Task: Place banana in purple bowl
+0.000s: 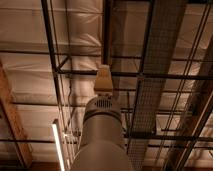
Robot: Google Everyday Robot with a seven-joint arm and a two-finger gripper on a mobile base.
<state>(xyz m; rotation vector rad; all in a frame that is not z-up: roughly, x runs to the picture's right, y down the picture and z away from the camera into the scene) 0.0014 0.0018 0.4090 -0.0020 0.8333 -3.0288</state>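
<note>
**Claw up against the roof, banana nowhere in sight**

- Claw [103,79]: I take it to be the pale block at the tip of the arm, just above centre and pointing to 12 o'clock. Open or closed: cannot tell. Nothing shows in it.
- Arm [102,135]: a fat grey cylinder rising from 6 o'clock straight up to the claw.
- Around the claw there is only roof. A dark steel truss [150,76] crosses just behind it, a mesh cable tray [155,65] runs off at 2 o'clock, and a lit light tube [58,147] sits at 7 o'clock.
- Banana, purple bowl and desk: none in view.
- Judgement: both task things must lie below, beyond 6 o'clock. The banana's bearing from the claw and its long axis cannot be read, so the view must drop to the desk before any reach.
</note>
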